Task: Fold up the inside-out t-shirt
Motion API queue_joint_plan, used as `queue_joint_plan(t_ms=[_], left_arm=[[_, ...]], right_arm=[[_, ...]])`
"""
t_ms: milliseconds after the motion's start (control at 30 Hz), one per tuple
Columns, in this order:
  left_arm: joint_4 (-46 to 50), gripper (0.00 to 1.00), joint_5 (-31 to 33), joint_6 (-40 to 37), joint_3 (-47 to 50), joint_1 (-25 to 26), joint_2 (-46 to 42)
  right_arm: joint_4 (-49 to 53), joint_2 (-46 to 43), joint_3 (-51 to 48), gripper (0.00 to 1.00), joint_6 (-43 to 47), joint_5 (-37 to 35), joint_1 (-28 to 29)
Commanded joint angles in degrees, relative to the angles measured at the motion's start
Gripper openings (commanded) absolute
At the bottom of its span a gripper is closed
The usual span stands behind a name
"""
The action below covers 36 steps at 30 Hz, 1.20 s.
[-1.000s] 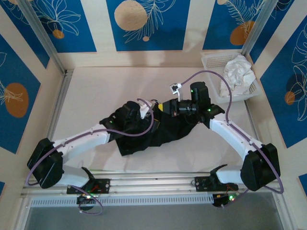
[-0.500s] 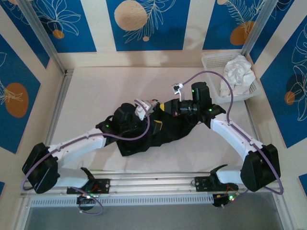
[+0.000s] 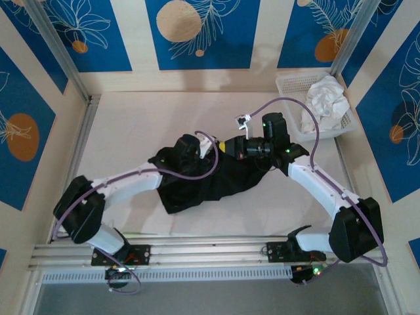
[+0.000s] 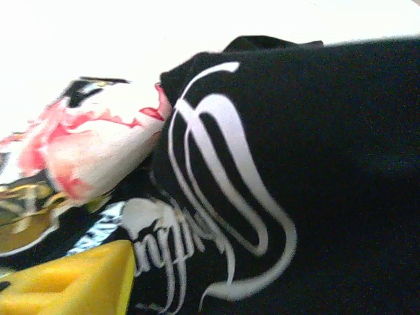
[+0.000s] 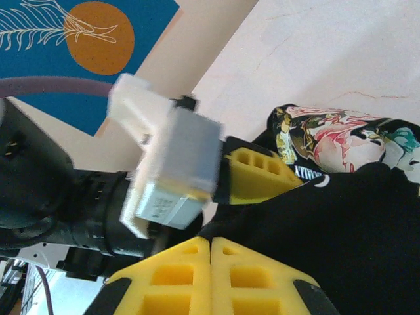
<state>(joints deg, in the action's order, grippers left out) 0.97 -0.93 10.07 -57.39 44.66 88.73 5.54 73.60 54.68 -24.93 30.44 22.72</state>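
Observation:
The inside-out t-shirt (image 3: 216,180) lies crumpled mid-table, black with white lettering (image 4: 216,197) and a colourful print (image 5: 341,141). My right gripper (image 3: 231,146) sits at the shirt's far edge. In the right wrist view its yellow fingers (image 5: 211,239) are pressed together with black cloth pinched at their tips. My left gripper (image 3: 205,147) is just left of it, over the same edge. One of its yellow fingers (image 5: 252,174) rests against the cloth and also shows in the left wrist view (image 4: 79,282). The other finger is hidden by fabric.
A white basket (image 3: 289,82) holding a white cloth (image 3: 325,98) stands at the back right. Purple cables loop over both arms. A metal rail (image 3: 210,252) runs along the near edge. Bare cream table (image 3: 131,125) lies left of the shirt.
The left arm drew back a little, then pushed its wrist forward and right to the shirt's far edge beside the right gripper. The right arm stayed put.

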Motion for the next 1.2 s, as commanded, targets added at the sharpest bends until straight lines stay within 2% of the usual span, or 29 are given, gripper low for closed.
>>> queue_joint_plan(t_ms=[0,100,167,300,333,400,467,533,667,767,867,933,1067,1167], left_arm=[[3.15,0.48,-4.81,-0.96,-4.25,-0.85,3.26],[3.45,0.21,-9.29,1.64,-4.19,-2.81,2.53],[2.68,0.12,-16.47,4.87,-3.11,-4.60,-0.04],[-4.49,0.03,-35.90,16.88,0.31,-7.05,-5.11],[-8.52,0.02,-39.71,21.55,1.66,-7.62,-6.17],[-16.19,0.01,-43.28,30.16,4.40,-8.96,-7.85],[-23.57,0.00,-44.35,37.89,6.65,-10.40,-8.98],[-26.27,0.00,-44.05,41.23,7.39,-11.16,-9.22],[-23.09,0.00,-42.22,41.26,6.59,-11.71,-9.19],[-19.60,0.00,-40.89,39.69,5.89,-11.83,-9.76],[-15.99,0.00,-39.47,37.63,5.10,-11.83,-10.56],[-14.98,0.00,-39.24,37.07,4.92,-11.86,-10.93],[-14.77,0.00,-39.12,37.01,5.33,-11.80,-11.86],[-14.51,0.00,-39.31,36.94,5.44,-11.84,-12.26]], right_arm=[[0.53,-1.51,-1.31,0.00,0.11,0.36,-0.56],[3.99,-2.98,-1.90,0.00,1.14,-5.86,-0.84],[8.21,-3.40,-1.43,0.00,2.10,-14.92,-0.74],[10.97,-2.76,-0.34,0.00,4.02,-30.15,0.82],[11.29,-2.01,0.49,0.00,5.10,-33.53,1.75],[12.60,-0.40,2.91,0.00,6.76,-36.78,3.20],[13.65,0.10,4.67,0.04,8.21,-38.49,4.86],[13.49,-1.46,3.99,0.13,9.72,-39.75,6.63],[10.29,-9.36,-2.22,0.35,12.10,-39.01,10.13],[7.85,-15.69,-7.52,0.42,14.38,-37.91,13.80],[3.55,-19.28,-12.31,0.41,14.82,-33.51,17.45],[-0.23,-19.44,-14.73,0.31,14.39,-30.52,19.59],[-5.03,-14.86,-14.92,0.22,12.63,-28.71,20.27],[-7.00,-10.15,-13.63,0.20,12.74,-28.75,20.25]])
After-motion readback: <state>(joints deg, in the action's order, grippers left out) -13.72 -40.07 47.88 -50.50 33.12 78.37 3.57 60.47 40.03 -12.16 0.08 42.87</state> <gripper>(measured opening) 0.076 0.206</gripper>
